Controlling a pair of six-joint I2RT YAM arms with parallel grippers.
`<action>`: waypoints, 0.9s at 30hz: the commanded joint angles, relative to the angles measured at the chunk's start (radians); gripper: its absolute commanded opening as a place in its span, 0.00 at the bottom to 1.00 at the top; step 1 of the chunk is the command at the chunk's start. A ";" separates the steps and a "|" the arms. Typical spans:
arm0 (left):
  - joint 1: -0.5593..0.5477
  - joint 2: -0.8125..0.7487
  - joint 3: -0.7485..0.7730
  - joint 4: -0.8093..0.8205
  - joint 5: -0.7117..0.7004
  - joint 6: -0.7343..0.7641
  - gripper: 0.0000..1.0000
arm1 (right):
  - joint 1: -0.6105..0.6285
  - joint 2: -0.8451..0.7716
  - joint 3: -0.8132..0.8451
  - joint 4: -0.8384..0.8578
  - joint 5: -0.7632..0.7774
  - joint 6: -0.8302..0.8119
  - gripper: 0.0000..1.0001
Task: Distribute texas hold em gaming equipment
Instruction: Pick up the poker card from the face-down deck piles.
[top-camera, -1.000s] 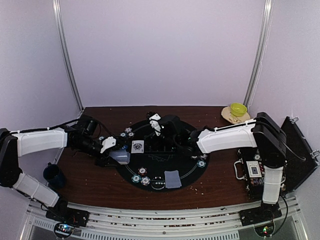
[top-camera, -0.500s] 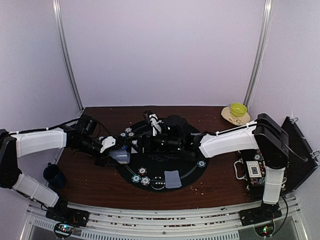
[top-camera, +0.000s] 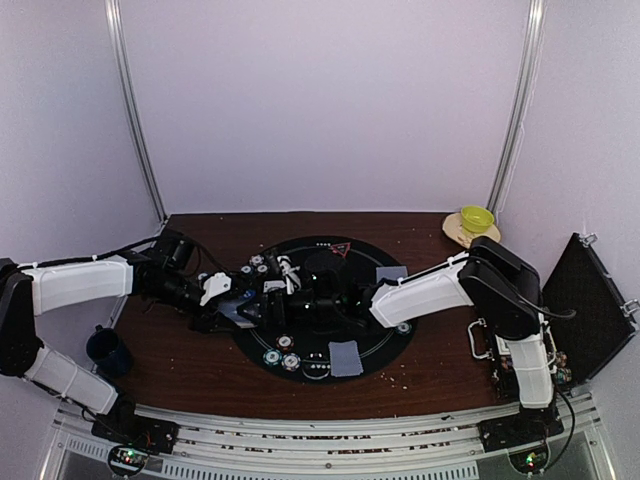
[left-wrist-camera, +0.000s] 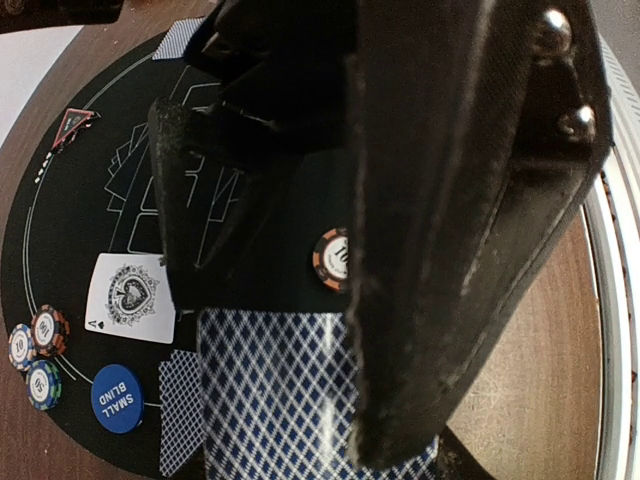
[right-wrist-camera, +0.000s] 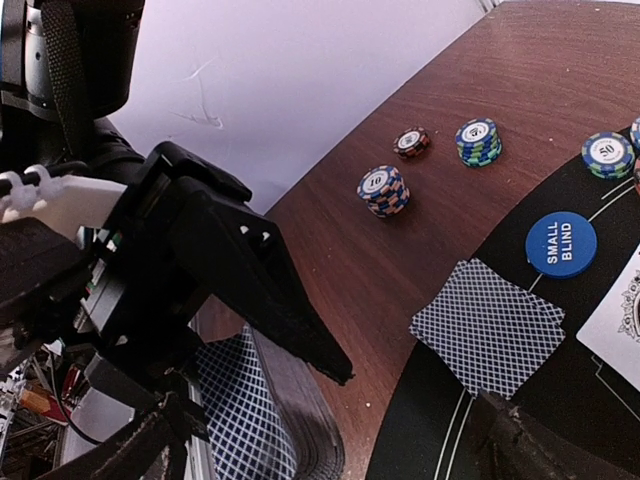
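Note:
My left gripper (top-camera: 238, 306) is shut on a deck of blue-backed playing cards (left-wrist-camera: 285, 400) at the left edge of the black round mat (top-camera: 385, 338). In the right wrist view the same deck (right-wrist-camera: 255, 425) shows edge-on. My right gripper (top-camera: 280, 298) stands open right beside it, its fingers (right-wrist-camera: 530, 445) spread wide with nothing between them. On the mat lie a face-up ace (left-wrist-camera: 130, 297), a blue small-blind disc (left-wrist-camera: 117, 398), a face-down card (right-wrist-camera: 487, 327), a red triangle marker (top-camera: 341, 249) and poker chips (top-camera: 281, 358).
More chip stacks (right-wrist-camera: 384, 190) stand on the brown table left of the mat. Face-down cards (top-camera: 345, 357) lie at the mat's near edge and another card (top-camera: 390, 273) at its right. A yellow-green bowl (top-camera: 477, 217) is at the back right, a dark mug (top-camera: 105, 350) at the near left.
The right arm has swung left across the mat, bringing its open gripper up to the deck. The left gripper has stayed put with the deck.

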 joint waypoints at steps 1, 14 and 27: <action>-0.002 -0.008 -0.002 0.026 0.030 0.011 0.47 | 0.007 0.034 0.056 0.034 -0.037 0.038 1.00; -0.002 -0.008 -0.004 0.025 0.031 0.013 0.47 | 0.006 0.083 0.104 -0.045 0.017 0.049 0.80; -0.001 -0.010 -0.004 0.026 0.029 0.011 0.47 | -0.021 0.003 0.002 -0.044 0.050 0.045 0.53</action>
